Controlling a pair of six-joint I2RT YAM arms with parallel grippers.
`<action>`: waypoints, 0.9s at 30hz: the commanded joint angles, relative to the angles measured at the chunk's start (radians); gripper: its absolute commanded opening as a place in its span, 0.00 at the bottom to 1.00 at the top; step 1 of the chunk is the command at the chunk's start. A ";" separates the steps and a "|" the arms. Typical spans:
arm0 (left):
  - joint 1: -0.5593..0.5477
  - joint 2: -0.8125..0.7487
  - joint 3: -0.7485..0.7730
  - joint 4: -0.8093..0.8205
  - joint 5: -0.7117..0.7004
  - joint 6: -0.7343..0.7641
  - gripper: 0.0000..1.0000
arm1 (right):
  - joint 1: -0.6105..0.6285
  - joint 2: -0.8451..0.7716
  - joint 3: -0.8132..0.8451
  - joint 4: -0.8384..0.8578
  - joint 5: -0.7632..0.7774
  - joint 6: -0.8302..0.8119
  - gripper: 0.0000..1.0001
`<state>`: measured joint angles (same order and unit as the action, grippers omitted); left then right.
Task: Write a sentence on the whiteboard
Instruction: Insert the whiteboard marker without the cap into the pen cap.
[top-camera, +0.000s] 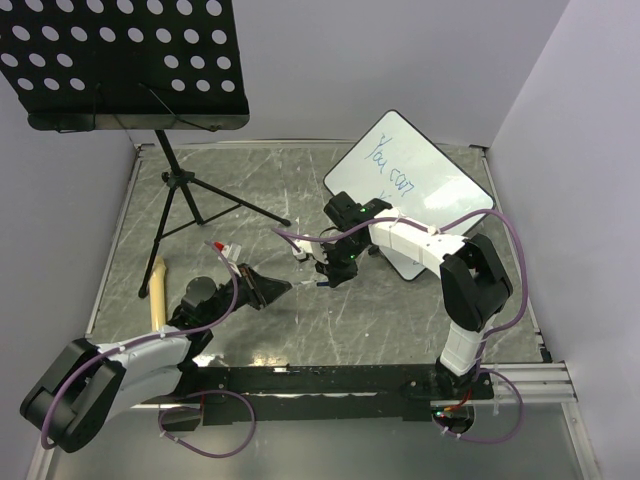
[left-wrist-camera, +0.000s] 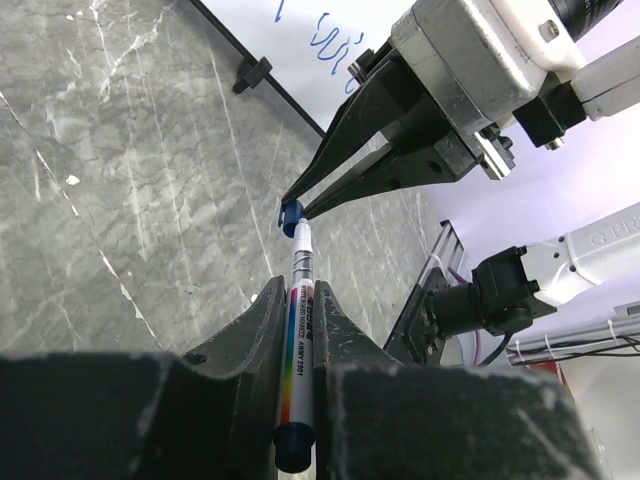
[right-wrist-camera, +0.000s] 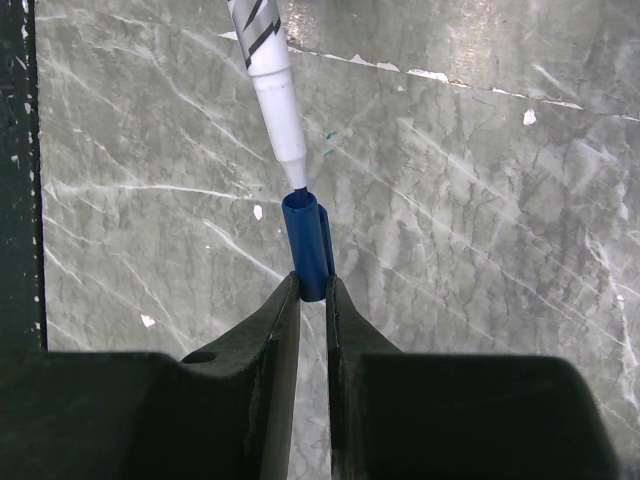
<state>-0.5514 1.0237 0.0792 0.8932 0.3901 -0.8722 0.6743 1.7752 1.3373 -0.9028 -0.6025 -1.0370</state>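
the left fingers (left-wrist-camera: 265, 330) are narrowed around the barrel of a white marker (left-wrist-camera: 298, 340) with a rainbow-striped label. They clamp it from both sides, with its dark blue tail end toward the wrist and its nose pointing away at 12 o'clock in the left wrist view. the right fingers (right-wrist-camera: 281, 320) are pinched almost together on a small blue cap (right-wrist-camera: 307, 245), gripping its lower end, and the cap's open mouth points up at 12 o'clock in the right wrist view. the marker's white nose touches that mouth; how far it sits inside cannot be told. the two pairs of fingers meet tip to tip above the grey marbled tabletop (top-camera: 400, 320), near its middle.

from the meeting point, the whiteboard (top-camera: 430, 175) lies on the tabletop at about 1 o'clock in the top view, turned at an angle. its near edge is covered by the right arm. the sentence (top-camera: 392, 165) shows a first blue line reading "you can". the line below it is mostly hidden by that arm.

a black perforated music stand (top-camera: 125, 60) on a tripod stands at 11 o'clock. a pale wooden stick (top-camera: 157, 290) lies at 9 o'clock, just beside the left arm.
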 joint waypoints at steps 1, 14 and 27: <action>-0.005 -0.002 0.025 0.026 -0.008 0.027 0.01 | 0.004 0.004 0.029 -0.011 -0.019 -0.001 0.03; -0.005 0.015 0.027 0.023 0.016 0.032 0.01 | 0.002 0.016 0.048 -0.013 -0.020 0.003 0.03; -0.005 0.032 0.031 0.030 0.027 0.029 0.01 | 0.002 0.018 0.053 -0.013 -0.020 0.005 0.03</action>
<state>-0.5514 1.0504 0.0792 0.8921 0.3962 -0.8585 0.6743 1.7771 1.3430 -0.9054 -0.6029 -1.0367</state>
